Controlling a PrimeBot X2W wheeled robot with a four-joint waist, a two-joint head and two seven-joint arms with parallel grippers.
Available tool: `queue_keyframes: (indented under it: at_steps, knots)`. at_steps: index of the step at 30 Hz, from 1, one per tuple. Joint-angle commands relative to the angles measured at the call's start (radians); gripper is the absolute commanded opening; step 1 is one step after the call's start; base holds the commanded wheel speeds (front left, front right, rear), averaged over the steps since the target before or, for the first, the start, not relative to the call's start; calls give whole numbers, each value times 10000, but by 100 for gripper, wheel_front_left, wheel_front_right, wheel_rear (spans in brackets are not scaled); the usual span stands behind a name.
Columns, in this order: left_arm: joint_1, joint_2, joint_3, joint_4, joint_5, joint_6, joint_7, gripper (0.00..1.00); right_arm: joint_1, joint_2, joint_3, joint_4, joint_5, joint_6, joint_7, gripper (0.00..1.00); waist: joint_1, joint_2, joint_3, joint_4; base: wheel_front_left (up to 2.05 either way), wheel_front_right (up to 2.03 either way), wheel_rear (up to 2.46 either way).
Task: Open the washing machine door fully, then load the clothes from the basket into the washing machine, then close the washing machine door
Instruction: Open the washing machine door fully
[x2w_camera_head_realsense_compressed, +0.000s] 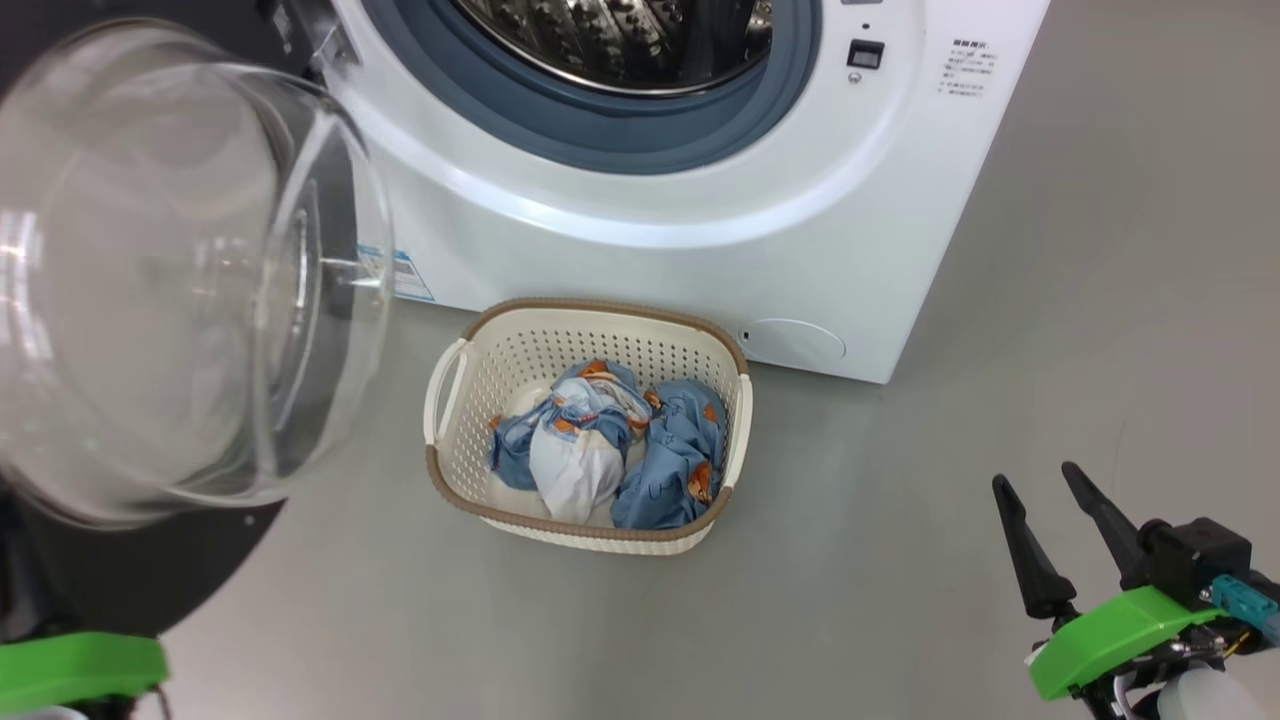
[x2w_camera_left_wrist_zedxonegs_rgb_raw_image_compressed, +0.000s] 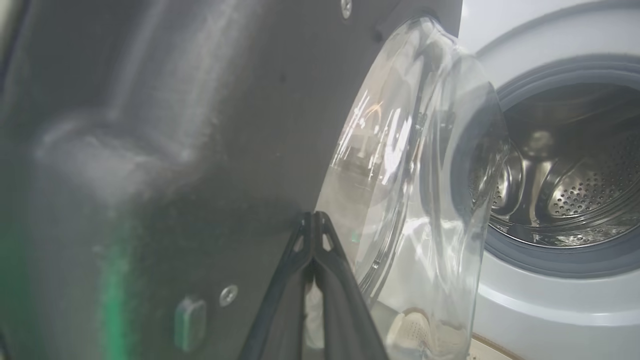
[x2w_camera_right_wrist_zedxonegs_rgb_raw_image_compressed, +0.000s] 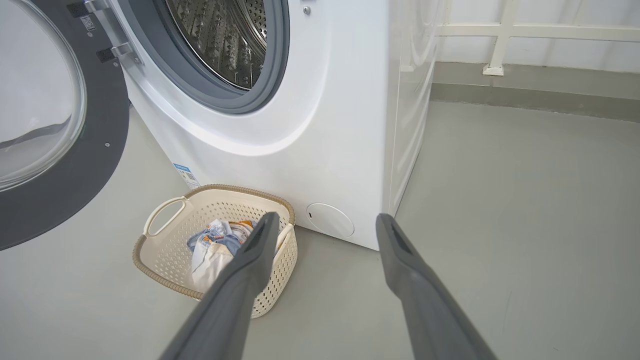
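The washing machine door (x2w_camera_head_realsense_compressed: 170, 280) stands swung open on its left-side hinge. Its clear glass bowl bulges toward my head camera, with the dark rim around it. My left gripper (x2w_camera_left_wrist_zedxonegs_rgb_raw_image_compressed: 313, 216) has its two fingers pressed together with nothing between them. In the left wrist view their joined tip points at the door's dark inner face, right beside the edge of the glass. I cannot tell whether it touches. That arm's green mount (x2w_camera_head_realsense_compressed: 70, 670) sits at the lower left of my head view, under the door.

My right gripper (x2w_camera_head_realsense_compressed: 1035, 478) hangs low on the right, well apart from everything. Its fingers are spread wide and empty, aimed toward the lower front of the washing machine (x2w_camera_head_realsense_compressed: 700, 200).

Between the two arms, the basket (x2w_camera_head_realsense_compressed: 590, 312) sits on the floor (x2w_camera_head_realsense_compressed: 900, 500), just beside the machine's lower front and below the opening. The clothes (x2w_camera_head_realsense_compressed: 610, 440) lie bunched inside it, blue printed fabric wrapped around a white piece. The open door overhangs the floor to the basket's left, apart from it. Nothing lies between my right gripper and the basket.

Behind the basket I see a round cap (x2w_camera_head_realsense_compressed: 795, 342) low on the machine's front and a blue label (x2w_camera_head_realsense_compressed: 410, 275) near the door. Above them, the grey gasket (x2w_camera_head_realsense_compressed: 600, 130) rings the steel drum (x2w_camera_head_realsense_compressed: 640, 40).

The floor is plain grey and smooth. In the right wrist view, past the machine's side, a white railing (x2w_camera_right_wrist_zedxonegs_rgb_raw_image_compressed: 500, 35) runs above a grey base strip (x2w_camera_right_wrist_zedxonegs_rgb_raw_image_compressed: 525, 90).
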Motion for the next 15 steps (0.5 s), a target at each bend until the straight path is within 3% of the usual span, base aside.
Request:
queue_keyframes:
  at_steps: [1, 15]
  knots:
    - [-357, 510, 621, -113, 52, 107, -65, 0, -223, -156, 256, -244, 25, 16, -122, 100, 1, -1, 73, -26, 0, 0, 0]
    - [-1414, 1243, 2185, 1079, 553, -215, -65, 0, -449, -313, 190, -327, 26, 16, -122, 100, 1, -1, 669, 64, 0, 0, 0]
